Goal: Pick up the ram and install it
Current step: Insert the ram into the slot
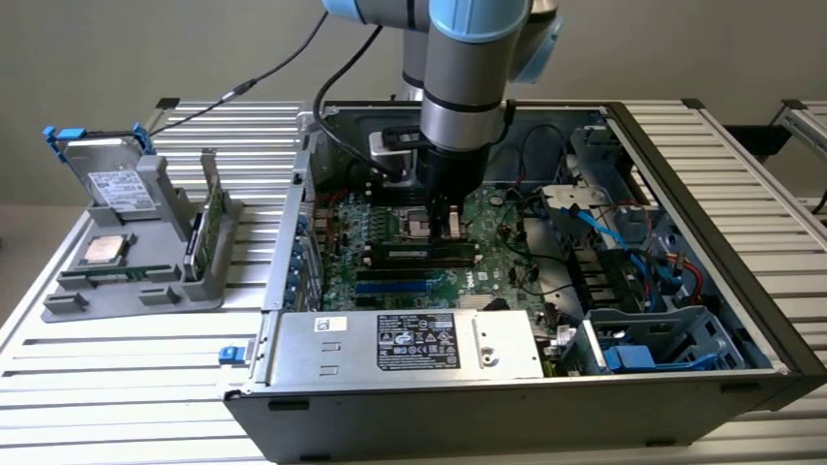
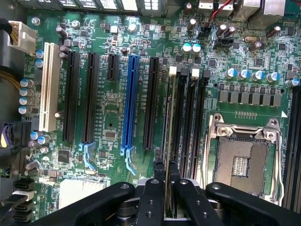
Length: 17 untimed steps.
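My gripper [image 1: 447,231] reaches down into the open computer case, over the green motherboard [image 1: 498,254]. Its black fingers [image 2: 159,175] are shut on the ram [image 2: 169,141]. In the wrist view the ram appears edge-on as a thin green strip. The strip runs along the memory slot [image 2: 179,122] nearest the long black expansion slots, toward a white clip [image 2: 172,70]. In the exterior view the ram [image 1: 416,254] is a dark bar low against the board under the fingers. I cannot tell whether it is seated in the slot.
The bare processor socket [image 2: 237,160] with its metal frame lies just beside the memory slots. A blue expansion slot [image 2: 130,101] and several black ones flank the other side. The power supply [image 1: 407,344], cables and drive cages crowd the case. A grey holder [image 1: 130,276] with parts stands outside at the exterior view's left.
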Each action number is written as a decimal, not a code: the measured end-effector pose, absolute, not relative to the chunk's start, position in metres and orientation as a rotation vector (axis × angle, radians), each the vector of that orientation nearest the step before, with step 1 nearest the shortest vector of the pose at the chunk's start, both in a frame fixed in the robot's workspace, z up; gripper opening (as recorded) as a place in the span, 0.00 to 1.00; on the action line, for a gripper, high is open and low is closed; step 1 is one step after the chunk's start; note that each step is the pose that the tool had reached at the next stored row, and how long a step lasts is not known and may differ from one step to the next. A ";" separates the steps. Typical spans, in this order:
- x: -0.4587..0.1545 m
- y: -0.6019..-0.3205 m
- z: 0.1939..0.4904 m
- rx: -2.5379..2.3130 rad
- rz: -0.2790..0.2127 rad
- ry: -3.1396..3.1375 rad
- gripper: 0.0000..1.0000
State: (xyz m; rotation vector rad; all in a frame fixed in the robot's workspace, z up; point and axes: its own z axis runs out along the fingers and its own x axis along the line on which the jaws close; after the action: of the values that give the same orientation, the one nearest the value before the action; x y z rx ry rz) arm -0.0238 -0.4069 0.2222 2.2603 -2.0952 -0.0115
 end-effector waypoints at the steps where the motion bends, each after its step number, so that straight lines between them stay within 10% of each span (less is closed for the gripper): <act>1: -0.024 -0.407 0.222 2.260 -0.012 -2.095 0.14; 17: -0.024 -0.403 0.214 2.258 -0.014 -2.093 0.14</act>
State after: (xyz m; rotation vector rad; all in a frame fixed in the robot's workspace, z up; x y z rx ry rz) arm -0.0237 -0.4033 0.2145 2.2583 -2.0934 -0.0143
